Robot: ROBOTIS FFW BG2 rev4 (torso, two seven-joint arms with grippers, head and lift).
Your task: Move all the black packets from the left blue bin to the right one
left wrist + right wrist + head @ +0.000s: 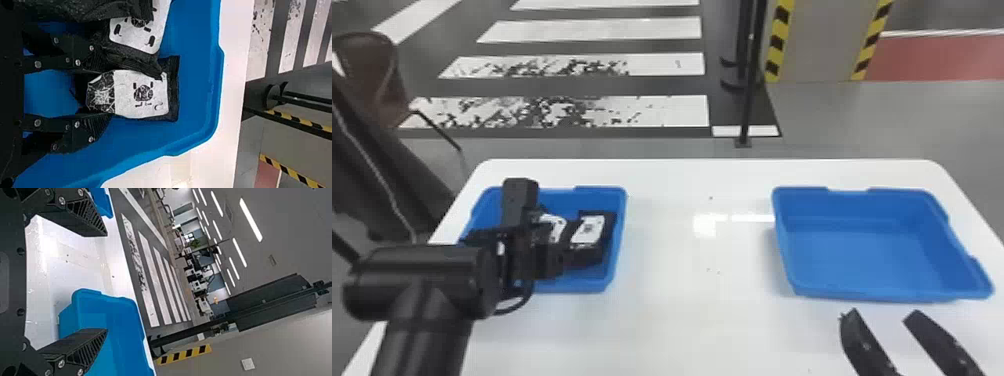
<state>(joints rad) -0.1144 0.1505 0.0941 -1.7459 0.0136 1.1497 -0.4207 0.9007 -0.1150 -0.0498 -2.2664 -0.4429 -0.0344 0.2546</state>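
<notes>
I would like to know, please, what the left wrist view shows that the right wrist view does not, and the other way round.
From the left wrist view: black packets with white labels, and the left gripper with one of them between its fingers.

From the right wrist view: the right blue bin, the right gripper with its fingers wide apart, and ceiling lights.

In both: the left blue bin, the white table, white floor stripes and yellow-and-black markings.
</notes>
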